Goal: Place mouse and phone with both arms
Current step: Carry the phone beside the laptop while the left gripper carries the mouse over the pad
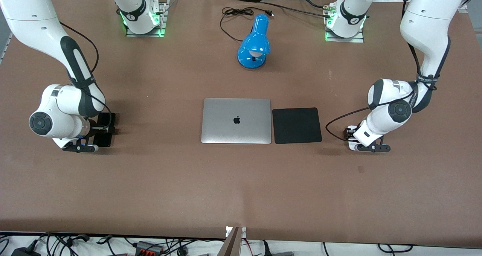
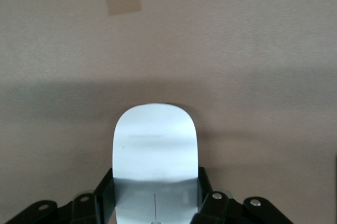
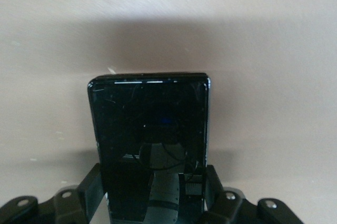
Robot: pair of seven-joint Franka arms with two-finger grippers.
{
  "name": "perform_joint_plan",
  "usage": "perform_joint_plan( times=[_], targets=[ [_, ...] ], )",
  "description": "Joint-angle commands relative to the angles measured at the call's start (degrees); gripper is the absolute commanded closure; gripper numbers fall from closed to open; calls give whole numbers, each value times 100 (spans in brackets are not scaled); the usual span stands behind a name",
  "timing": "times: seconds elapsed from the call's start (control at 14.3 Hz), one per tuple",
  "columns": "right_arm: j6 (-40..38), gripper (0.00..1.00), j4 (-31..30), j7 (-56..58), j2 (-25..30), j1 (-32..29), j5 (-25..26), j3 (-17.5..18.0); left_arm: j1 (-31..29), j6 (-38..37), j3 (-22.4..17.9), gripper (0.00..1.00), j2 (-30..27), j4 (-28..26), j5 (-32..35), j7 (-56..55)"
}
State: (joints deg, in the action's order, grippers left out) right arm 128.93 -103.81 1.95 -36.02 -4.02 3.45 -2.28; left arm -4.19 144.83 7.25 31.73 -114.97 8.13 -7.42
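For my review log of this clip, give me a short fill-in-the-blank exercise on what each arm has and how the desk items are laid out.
1. The left gripper has its jaws on either side of the white ____.
2. The right gripper has its jaws on either side of the black ____.
3. The black mouse pad lies beside the closed silver ____.
4. The desk lamp is coloured ____.

Missing words: mouse; phone; laptop; blue
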Motion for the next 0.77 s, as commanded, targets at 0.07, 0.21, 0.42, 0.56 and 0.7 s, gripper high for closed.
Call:
perform_joint_plan(
  times=[0.07, 0.21, 0.42, 0.56, 0.7],
  targets=[
    [-552, 79, 439, -422, 280, 594, -29, 131, 41, -745, 504, 62, -439, 0, 136, -232],
    [-553, 79, 537, -1097, 262, 1067, -38, 210, 111, -781, 803, 63, -483, 0, 136, -549],
    [-457, 79, 538, -2090, 157, 1718, -238, 421, 294, -773, 1278, 69, -414, 9, 136, -1188],
    [-194, 79, 546, -2287, 34, 2070, -415, 439, 742, -764, 1279, 69, -361, 35, 136, -1629],
    [-79, 79, 546, -2471, -150, 2177, -503, 448, 928, -755, 1279, 69, -177, 184, 136, -1806]
  ],
)
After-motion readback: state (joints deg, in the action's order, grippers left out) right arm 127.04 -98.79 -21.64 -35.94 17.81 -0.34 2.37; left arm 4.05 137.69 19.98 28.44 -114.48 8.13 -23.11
